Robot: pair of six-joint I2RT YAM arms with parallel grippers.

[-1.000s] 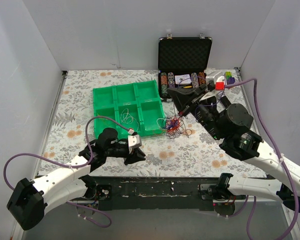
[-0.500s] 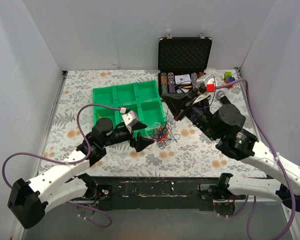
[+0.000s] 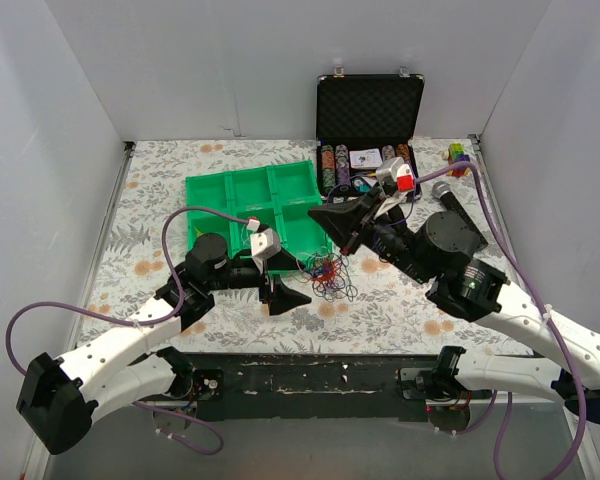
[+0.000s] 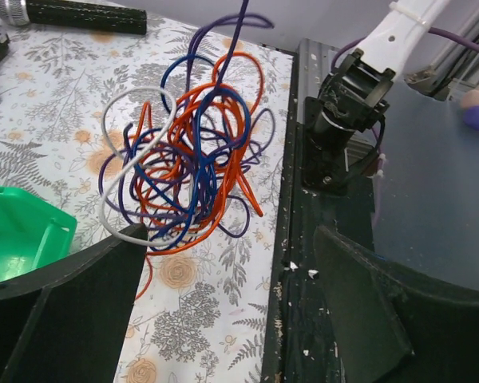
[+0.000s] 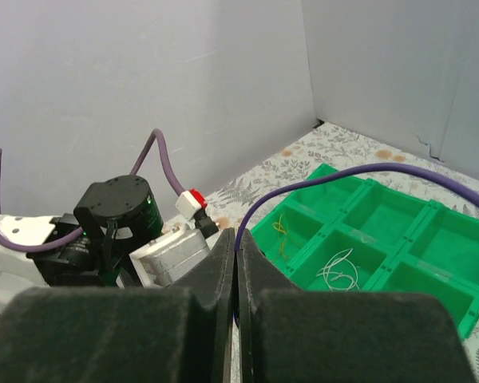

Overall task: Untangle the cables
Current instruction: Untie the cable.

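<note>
I'm looking into a robot test cell, a lab bench rather than a home: plain white panels (image 3: 230, 60) box in the table (image 3: 140, 230) at 9, 12 and 3 o'clock, with the left arm (image 3: 130, 345) and right arm (image 3: 540, 330) bolted to a black metal rail (image 3: 320, 375) at 6 o'clock.

I'm swinging the left arm in from the table's near left part toward the middle, and the left gripper (image 4: 227, 239), nearly closed a second ago, is now standing wide apart, its fingers (image 4: 72, 303) framing the lower side of the cables (image 4: 188, 152). I'm drawing the right gripper (image 5: 235, 239), pinched on one purple strand, leftward and nearer the arm bases, so the tangle is trailing along with it toward the green tray's (image 3: 215, 190) near right corner.
</note>
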